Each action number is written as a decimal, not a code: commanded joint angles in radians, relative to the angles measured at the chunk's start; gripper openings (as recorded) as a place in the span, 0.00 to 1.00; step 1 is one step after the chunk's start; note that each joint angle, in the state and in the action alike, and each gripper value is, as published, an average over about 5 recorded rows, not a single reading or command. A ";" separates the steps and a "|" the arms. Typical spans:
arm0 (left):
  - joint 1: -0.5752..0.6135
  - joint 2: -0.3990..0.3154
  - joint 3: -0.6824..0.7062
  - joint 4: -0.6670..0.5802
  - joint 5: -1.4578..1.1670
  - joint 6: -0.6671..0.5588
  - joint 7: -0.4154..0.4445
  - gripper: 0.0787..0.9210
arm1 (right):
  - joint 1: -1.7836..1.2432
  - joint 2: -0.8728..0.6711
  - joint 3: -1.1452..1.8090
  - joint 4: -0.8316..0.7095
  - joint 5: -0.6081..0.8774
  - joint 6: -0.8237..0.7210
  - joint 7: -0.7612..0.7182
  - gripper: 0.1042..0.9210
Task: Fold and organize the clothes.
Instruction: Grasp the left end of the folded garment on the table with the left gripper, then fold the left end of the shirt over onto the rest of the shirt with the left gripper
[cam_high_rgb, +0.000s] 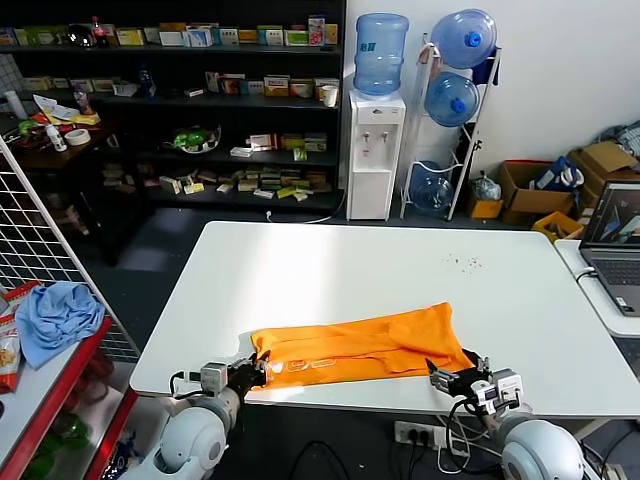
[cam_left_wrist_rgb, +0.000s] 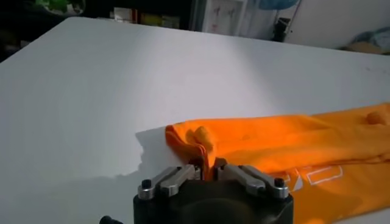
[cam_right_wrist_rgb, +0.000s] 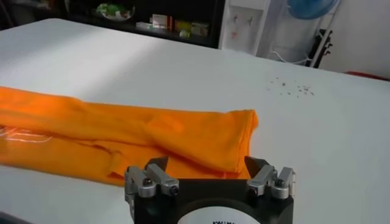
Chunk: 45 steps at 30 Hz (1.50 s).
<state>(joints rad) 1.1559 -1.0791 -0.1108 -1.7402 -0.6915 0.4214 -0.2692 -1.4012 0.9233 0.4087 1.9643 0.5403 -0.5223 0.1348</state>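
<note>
The orange T-shirt (cam_high_rgb: 365, 345) lies folded into a long strip near the front edge of the white table (cam_high_rgb: 350, 265), white lettering showing on its near side. My left gripper (cam_high_rgb: 257, 368) is at the strip's left end, shut on a pinch of the orange cloth (cam_left_wrist_rgb: 204, 141). My right gripper (cam_high_rgb: 450, 378) is at the strip's right end, open, its fingers (cam_right_wrist_rgb: 157, 165) standing wide apart on either side of the shirt's near edge (cam_right_wrist_rgb: 201, 137) without pinching it.
A laptop (cam_high_rgb: 615, 245) sits on a side table at the right. A light blue cloth (cam_high_rgb: 55, 315) lies on a red shelf at the left beside a wire grid. Shelves, a water dispenser (cam_high_rgb: 375, 150) and boxes stand behind the table.
</note>
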 joint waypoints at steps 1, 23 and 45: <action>-0.027 0.071 -0.053 0.006 -0.038 0.022 -0.001 0.12 | -0.001 0.003 0.003 0.009 -0.003 0.005 0.003 0.88; -0.062 0.239 -0.157 -0.127 -0.065 0.018 -0.045 0.06 | 0.018 0.070 -0.025 -0.031 -0.176 0.146 0.028 0.88; -0.284 -0.164 0.259 -0.027 -0.080 0.059 -0.104 0.06 | 0.002 0.132 0.010 -0.090 -0.280 0.226 0.046 0.88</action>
<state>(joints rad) 0.9831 -1.0460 -0.0174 -1.8593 -0.7810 0.4750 -0.3612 -1.3999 1.0385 0.4148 1.8909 0.2943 -0.3196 0.1763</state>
